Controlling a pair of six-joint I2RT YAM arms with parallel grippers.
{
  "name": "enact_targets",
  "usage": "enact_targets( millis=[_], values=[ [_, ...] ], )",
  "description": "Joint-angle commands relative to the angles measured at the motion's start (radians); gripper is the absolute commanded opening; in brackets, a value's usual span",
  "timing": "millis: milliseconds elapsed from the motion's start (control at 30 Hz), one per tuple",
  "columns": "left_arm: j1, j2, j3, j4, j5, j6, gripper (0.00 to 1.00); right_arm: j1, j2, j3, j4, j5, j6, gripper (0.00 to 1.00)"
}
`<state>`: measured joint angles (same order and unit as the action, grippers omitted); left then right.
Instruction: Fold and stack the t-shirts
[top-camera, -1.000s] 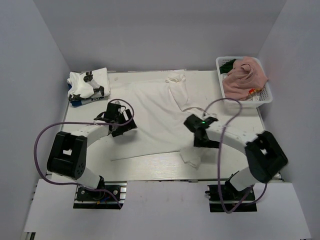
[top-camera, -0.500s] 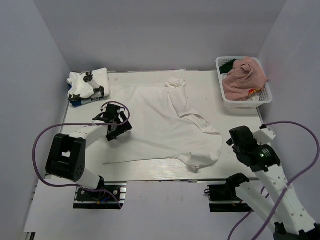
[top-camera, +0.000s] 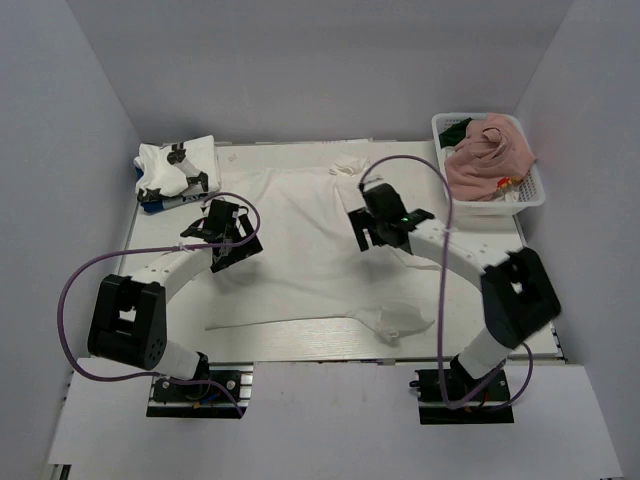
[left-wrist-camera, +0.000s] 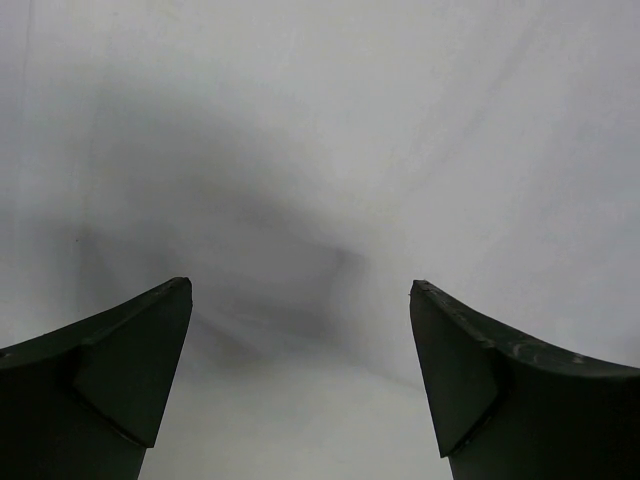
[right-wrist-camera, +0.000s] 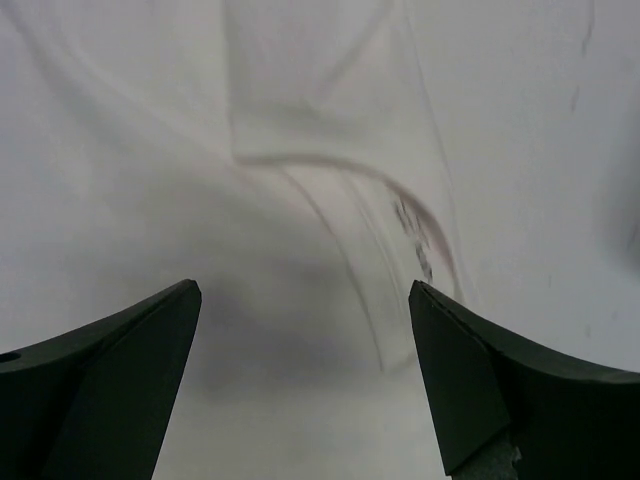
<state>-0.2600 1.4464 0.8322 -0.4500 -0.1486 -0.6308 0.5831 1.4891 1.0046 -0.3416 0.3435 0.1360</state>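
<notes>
pale table (top-camera: 280, 342) blurs edges of the white t-shirt (top-camera: 300, 262); left claw (left-wrist-camera: 300, 287) and right claw (right-wrist-camera: 304, 287) gape wide, empty.

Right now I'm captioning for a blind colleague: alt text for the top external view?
A white cloth t-shirt lies spread on a table under the open left gripper and right gripper. Folded shirts sit back-left; a white lattice basket of clothes back-right.

Setting: a robotics laboratory test cell. Plain pale partition walls (top-camera: 330, 60) stand beyond and to either side of the left end effector (top-camera: 225, 240) and right end effector (top-camera: 378, 225), enclosing a white worktop (top-camera: 300, 342). At its near edge sit bolted metal base plates (top-camera: 195, 386) and exposed purple cables (top-camera: 60, 305).
</notes>
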Motion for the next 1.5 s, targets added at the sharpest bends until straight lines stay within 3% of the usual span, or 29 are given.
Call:
enact_targets(
  millis=[0, 200, 433, 567, 667, 833, 933, 1067, 1200, 1233, 1333, 1433, 1467],
  values=[
    [-0.004, 0.011, 0.042, 0.051, 0.003, 0.023, 1.00, 0.032, 0.225, 0.217, 0.207, 0.026, -0.292, 0.90],
    [-0.004, 0.158, 0.120, 0.122, 0.018, 0.046, 1.00, 0.024, 0.506, 0.514, 0.185, 0.084, -0.260, 0.89],
    [0.016, 0.190, 0.104, 0.109, -0.031, 0.036, 1.00, 0.017, 0.689, 0.646, 0.116, 0.018, -0.257, 0.77],
    [0.016, 0.200, 0.071, 0.100, -0.059, 0.014, 1.00, -0.011, 0.720, 0.672, 0.101, 0.100, -0.236, 0.54],
    [0.016, 0.219, 0.062, 0.082, -0.068, 0.003, 1.00, -0.048, 0.720, 0.670, 0.101, 0.185, -0.225, 0.43],
    [0.016, 0.230, 0.062, 0.037, -0.126, -0.017, 1.00, -0.170, 0.712, 0.706, 0.108, 0.206, -0.190, 0.03],
    [0.016, 0.241, 0.062, 0.011, -0.126, -0.027, 1.00, -0.231, 0.689, 0.723, 0.134, 0.149, -0.176, 0.00],
    [0.025, 0.250, 0.044, 0.002, -0.126, -0.037, 1.00, -0.310, 0.720, 0.843, 0.102, 0.106, -0.185, 0.01],
    [0.025, 0.261, 0.044, -0.025, -0.137, -0.049, 1.00, -0.370, 0.804, 0.983, -0.005, 0.057, -0.167, 0.18],
    [0.025, 0.261, 0.044, -0.026, -0.137, -0.049, 1.00, -0.373, 0.804, 0.996, -0.007, 0.054, -0.167, 0.28],
    [0.025, 0.237, 0.053, -0.016, -0.123, -0.034, 1.00, -0.367, 0.760, 0.973, -0.013, -0.004, -0.200, 0.42],
    [0.025, 0.197, 0.071, 0.014, -0.089, -0.001, 1.00, -0.339, 0.668, 0.869, 0.047, -0.203, -0.240, 0.74],
    [0.015, 0.187, 0.080, 0.026, -0.089, -0.001, 1.00, -0.321, 0.642, 0.853, 0.053, -0.260, -0.248, 0.90]
  ],
)
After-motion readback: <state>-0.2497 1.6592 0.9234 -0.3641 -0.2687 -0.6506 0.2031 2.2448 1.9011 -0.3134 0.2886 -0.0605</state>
